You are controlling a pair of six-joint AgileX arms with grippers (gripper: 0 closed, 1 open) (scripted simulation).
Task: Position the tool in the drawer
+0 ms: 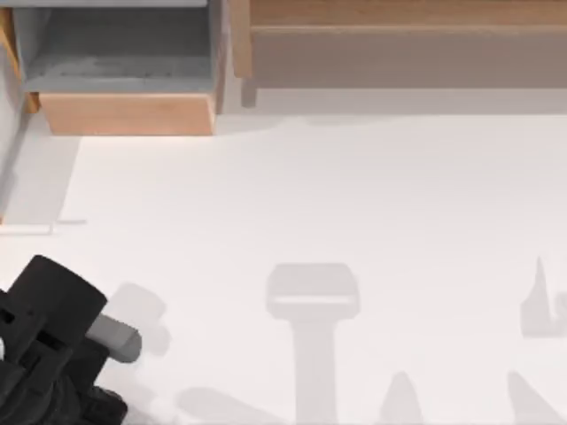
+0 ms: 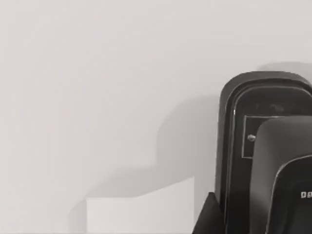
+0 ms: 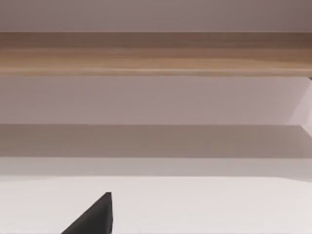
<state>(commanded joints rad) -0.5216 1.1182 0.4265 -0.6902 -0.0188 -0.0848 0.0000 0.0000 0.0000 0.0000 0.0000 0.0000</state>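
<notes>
White table (image 1: 337, 204), plain and pale, crossed by grey shadows near the front edge. At the back left, open drawer (image 1: 124, 113) with tan front and grey inside. Along the back to the right, long wooden cabinet front (image 1: 407, 18). At the front left corner, black left arm (image 1: 49, 341).

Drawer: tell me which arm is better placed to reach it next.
Left, probably. The left arm sits at the top view's lower left, on the open drawer's side; the right wrist view faces the long cabinet front.
</notes>
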